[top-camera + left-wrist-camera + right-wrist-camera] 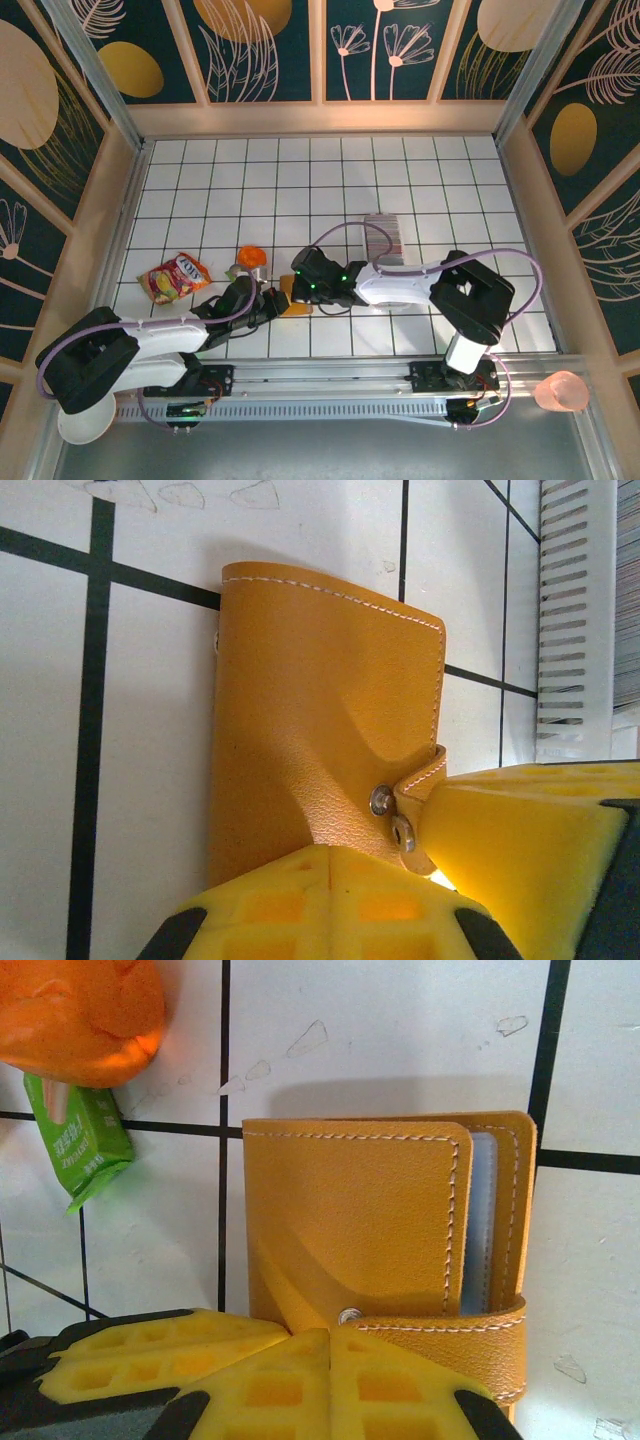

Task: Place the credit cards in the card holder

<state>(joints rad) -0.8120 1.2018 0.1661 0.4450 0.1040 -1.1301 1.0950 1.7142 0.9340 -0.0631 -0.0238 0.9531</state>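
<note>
The tan card holder [294,300] lies folded on the white tiles between my two grippers. In the left wrist view the card holder [320,710] shows its clasp tab [418,790] lifted beside a metal stud. My left gripper [335,852] is shut, its tips pressing the cover's near edge. In the right wrist view the card holder [360,1220] shows a pale grey-blue strip inside its right edge. My right gripper [330,1338] is shut too, with its tips at the stud and the strap. The credit cards [383,238] stand as a striped grey row farther back.
A red-yellow snack packet [176,277] lies to the left. An orange lump [80,1005] and a small green carton [85,1140] sit just beyond the holder. A slotted white rail [575,610] runs along the near table edge. A white bowl [85,425] and a pink cup [562,392] sit off the tiles.
</note>
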